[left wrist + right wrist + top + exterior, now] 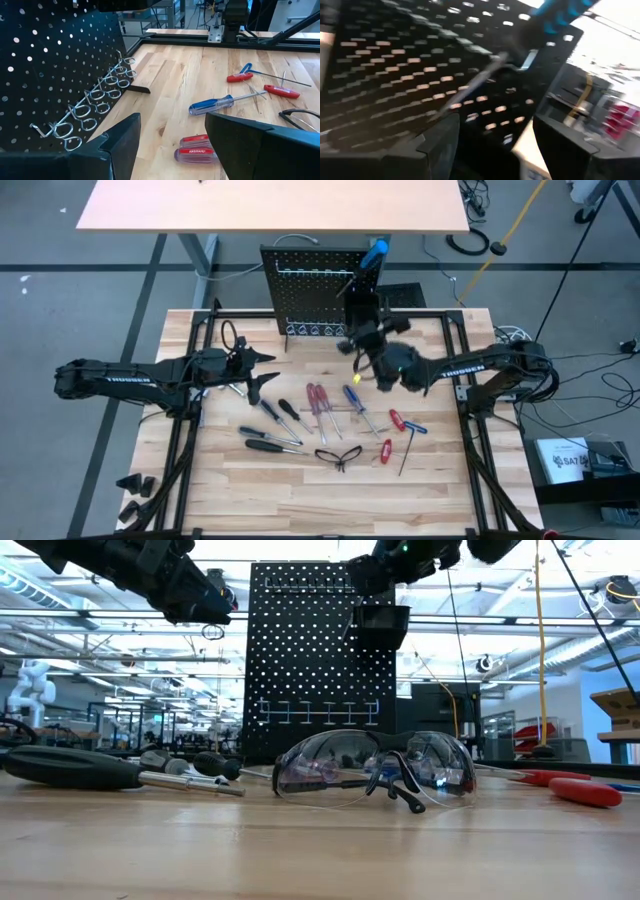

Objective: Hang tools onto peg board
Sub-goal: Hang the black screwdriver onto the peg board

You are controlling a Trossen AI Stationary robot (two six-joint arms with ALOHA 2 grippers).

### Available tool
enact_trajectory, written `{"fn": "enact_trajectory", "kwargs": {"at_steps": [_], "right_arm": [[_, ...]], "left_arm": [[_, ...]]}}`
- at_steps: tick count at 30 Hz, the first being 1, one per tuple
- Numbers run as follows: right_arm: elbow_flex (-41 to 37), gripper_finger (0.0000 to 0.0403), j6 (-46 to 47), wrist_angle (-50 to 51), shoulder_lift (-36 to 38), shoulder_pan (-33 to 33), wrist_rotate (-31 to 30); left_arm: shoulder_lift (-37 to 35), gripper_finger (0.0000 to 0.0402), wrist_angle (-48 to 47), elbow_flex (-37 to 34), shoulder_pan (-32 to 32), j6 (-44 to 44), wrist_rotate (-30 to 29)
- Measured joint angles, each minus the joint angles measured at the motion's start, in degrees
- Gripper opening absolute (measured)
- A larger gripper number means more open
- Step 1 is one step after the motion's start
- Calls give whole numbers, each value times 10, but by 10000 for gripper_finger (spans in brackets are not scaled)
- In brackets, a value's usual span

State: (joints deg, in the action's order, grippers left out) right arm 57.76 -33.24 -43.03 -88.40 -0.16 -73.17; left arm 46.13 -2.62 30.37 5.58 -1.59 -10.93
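Observation:
The black peg board [310, 290] stands upright at the table's far middle, with a row of pale hooks [100, 95] low on its face. A blue-handled screwdriver [375, 252] hangs in a hook above the black bin [382, 625] at the board's right. My right gripper [365, 342] moves open just in front of the board, with nothing between its fingers [495, 125]. My left gripper [262, 372] waits open above the table's left part, near the board's left foot. Black screwdrivers [275, 415], red ones [318, 400], a blue one [215, 104], red hex keys [400, 422] and glasses [375, 765] lie flat on the table.
Black rails [455, 340] frame the tabletop on the left, right and far sides. The loose tools lie in a band across the table's middle, and bare wood [330, 500] stretches from there to the near edge. A second table [270, 205] stands beyond the board.

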Motion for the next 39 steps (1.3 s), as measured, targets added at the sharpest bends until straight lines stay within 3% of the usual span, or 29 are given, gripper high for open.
{"fn": "enact_trajectory", "kwargs": {"at_steps": [5, 8, 11, 15, 26, 29, 36, 39], "right_arm": [[0, 247, 78, 55, 0, 83, 41], [0, 247, 156, 82, 0, 125, 103], [0, 247, 257, 123, 0, 151, 197], [0, 247, 374, 197, 5, 165, 302], [0, 247, 614, 439, 10, 141, 453], [0, 247, 640, 460, 10, 124, 494], [0, 247, 614, 463, 10, 103, 496], [0, 247, 630, 477, 10, 92, 533]], "left_arm": [[0, 231, 8, 0, -1, 83, 28], [0, 231, 9, 0, -1, 140, 44], [0, 231, 8, 0, -1, 144, 49], [0, 231, 4, 0, -1, 147, 49], [0, 231, 6, 0, -1, 147, 49], [0, 231, 6, 0, -1, 147, 49], [0, 231, 6, 0, 0, 147, 49], [0, 231, 6, 0, -1, 147, 49]]}}
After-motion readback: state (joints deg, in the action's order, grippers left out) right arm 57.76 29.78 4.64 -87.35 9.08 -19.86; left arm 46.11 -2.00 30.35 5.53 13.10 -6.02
